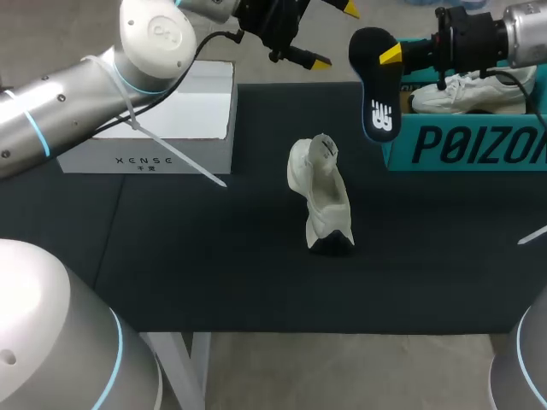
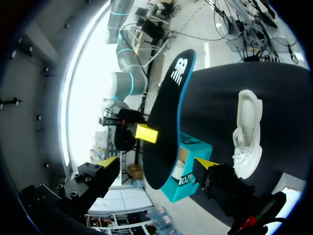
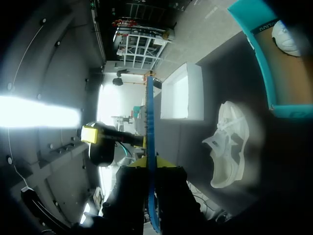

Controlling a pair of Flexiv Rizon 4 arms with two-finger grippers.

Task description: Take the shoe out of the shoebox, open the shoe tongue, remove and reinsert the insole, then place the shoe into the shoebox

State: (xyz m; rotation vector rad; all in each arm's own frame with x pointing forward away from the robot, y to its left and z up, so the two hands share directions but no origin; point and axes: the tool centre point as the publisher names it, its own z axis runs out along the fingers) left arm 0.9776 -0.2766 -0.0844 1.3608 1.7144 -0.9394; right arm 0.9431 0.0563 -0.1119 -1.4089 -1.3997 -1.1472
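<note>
I'm reading the job as roughly half done. The surface [image 1: 214, 282] is carrying the teal shoebox [image 1: 466, 145] at the far right and a white box [image 1: 171, 128] at the far left. The shoe [image 1: 320, 196] is sitting out of the shoebox, alone in the middle of the surface and well apart from both boxes, so I'm counting the take-out step as finished. Its tongue is looking pulled up and its mouth spread, so I'm judging that step done too. A second shoe [image 1: 474, 90] is lying inside the shoebox. The insole [image 1: 376, 85] is hanging in the air beyond the shoe, just left of the shoebox, with its printed face turned toward the head camera. It is out of the shoe, so I'm taking removal as done. What I'm seeing as left is sliding the insole back in and setting the shoe into the shoebox.

The right claw [image 3: 149, 164], on the arm entering from the far right, is clamping the insole near its upper end. A finger is pressing on each face, the two standing only as far apart as the insole is thick, and the right wrist view is showing it edge-on between them. The left claw [image 1: 333, 34] is hovering at the far middle, just left of the insole, with its fingers spread wide and holding nothing. In the left wrist view the insole is crossing the gap ahead of those fingers, but I'm not seeing either tip touching it.
</note>
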